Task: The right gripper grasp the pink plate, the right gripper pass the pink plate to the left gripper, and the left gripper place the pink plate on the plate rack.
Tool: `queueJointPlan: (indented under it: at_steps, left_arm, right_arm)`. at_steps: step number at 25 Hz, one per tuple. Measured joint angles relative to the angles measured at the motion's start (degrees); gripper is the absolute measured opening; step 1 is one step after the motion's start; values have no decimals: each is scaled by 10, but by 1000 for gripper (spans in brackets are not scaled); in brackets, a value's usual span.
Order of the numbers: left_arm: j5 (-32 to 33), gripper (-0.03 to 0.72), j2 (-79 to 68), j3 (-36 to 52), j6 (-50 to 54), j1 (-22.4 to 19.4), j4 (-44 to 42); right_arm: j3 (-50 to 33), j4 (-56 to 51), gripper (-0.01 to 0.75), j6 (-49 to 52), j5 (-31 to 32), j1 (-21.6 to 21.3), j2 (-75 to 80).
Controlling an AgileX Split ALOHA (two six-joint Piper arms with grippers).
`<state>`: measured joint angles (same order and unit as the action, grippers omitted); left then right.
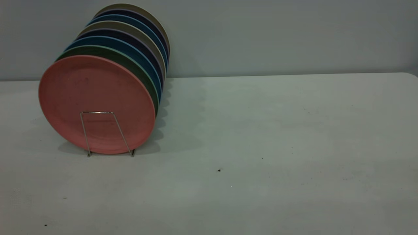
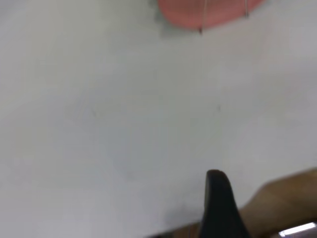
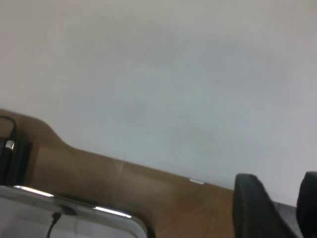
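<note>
The pink plate (image 1: 98, 98) stands on edge at the front of the plate rack (image 1: 97, 112), behind one silver wire loop, at the table's left. Its lower rim also shows far off in the left wrist view (image 2: 208, 12), with the rack's wires (image 2: 203, 17) in front of it. No gripper shows in the exterior view. My left gripper (image 2: 218, 198) hangs above the table's near edge, well away from the plate. My right gripper (image 3: 280, 198) is partly closed above the table's edge; no plate shows in its view.
Several more plates stand in a row behind the pink one: a green one (image 1: 130, 63), then blue, dark purple and beige ones. A grey wall is behind the white table (image 1: 261, 130). Brown floor (image 3: 148, 193) and a shiny metal frame (image 3: 74, 203) lie past the table's edge.
</note>
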<state>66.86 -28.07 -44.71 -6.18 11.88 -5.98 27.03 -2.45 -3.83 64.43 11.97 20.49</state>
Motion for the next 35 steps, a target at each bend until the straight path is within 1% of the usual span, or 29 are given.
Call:
queueJointPlan:
  at_steps: [5,9,13,21,25,28,32,34,35]
  left_arm:
    - [-4,522,51,103,41,0,8]
    - [-17,522,77,164,54,0,60]
    - [-25,522,94,169,44,0,82]
    - [-28,522,96,169,44,0,83]
    - [-29,522,96,169,44,0,83]
    - [-29,522,96,169,44,0,84]
    - [-30,522,100,169,44,0,84]
    - [-30,522,101,169,44,-7,84]
    - [-30,522,101,169,44,-19,85]
  right_arm:
    - [0,-13,239,3,0,0,0]
    - [0,-16,239,3,0,0,0]
    - [0,-16,239,4,0,0,0]
    - [0,-16,239,4,0,0,-2]
    - [0,-16,239,4,0,-4,-59]
    - [0,-16,239,4,1,-21,-134]
    - [1,-17,239,4,6,-58,-213]
    - [1,-17,239,4,9,-71,-215]
    - [1,-18,239,4,9,-77,-215]
